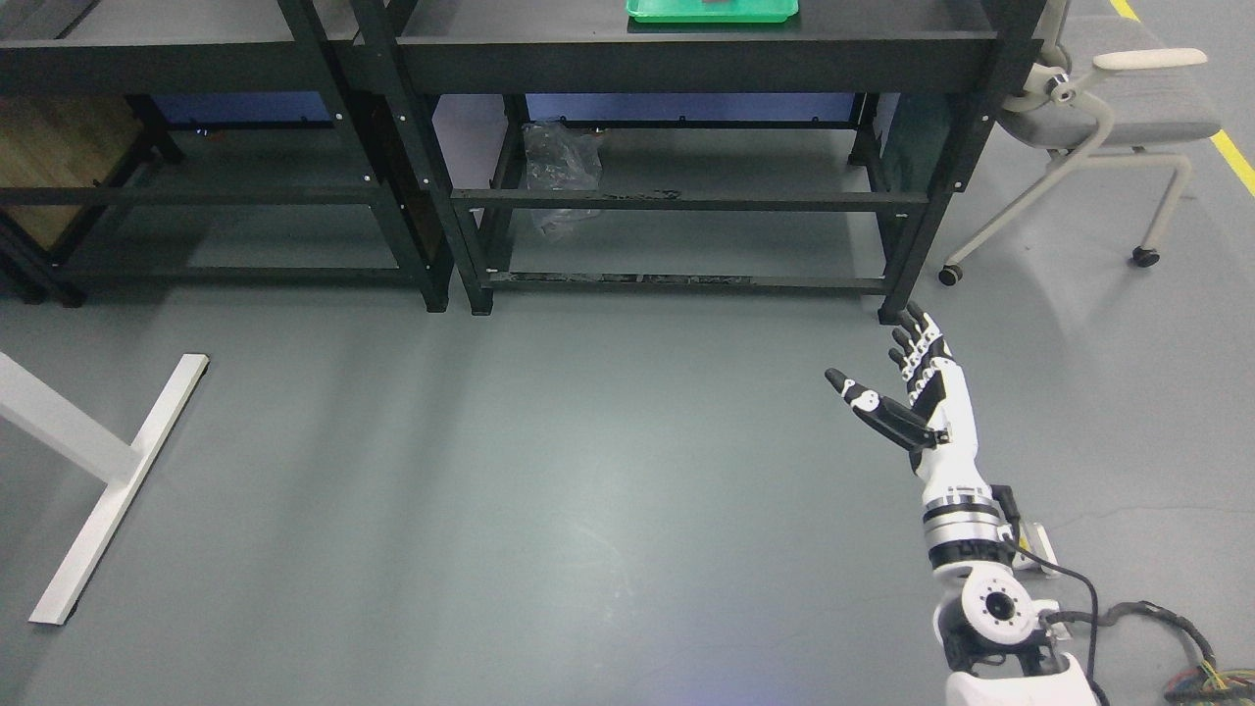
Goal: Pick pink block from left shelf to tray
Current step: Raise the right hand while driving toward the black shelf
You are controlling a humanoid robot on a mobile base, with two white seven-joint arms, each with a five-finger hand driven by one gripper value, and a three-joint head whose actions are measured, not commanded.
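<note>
Overhead: one right robot hand released, empty; two black shelves; one green tray.

tray green | shelves black | right hand white-black (thumb dark) | floor grey

Grey floor spreads under two black metal shelf racks, a grey wheeled chair at right, a white table leg at left, yellow floor line beyond.

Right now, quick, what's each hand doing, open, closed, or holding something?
Right hand: open, fingers spread, holding nothing, raised over the floor.
Left hand: not in view, so cannot be told.
</note>
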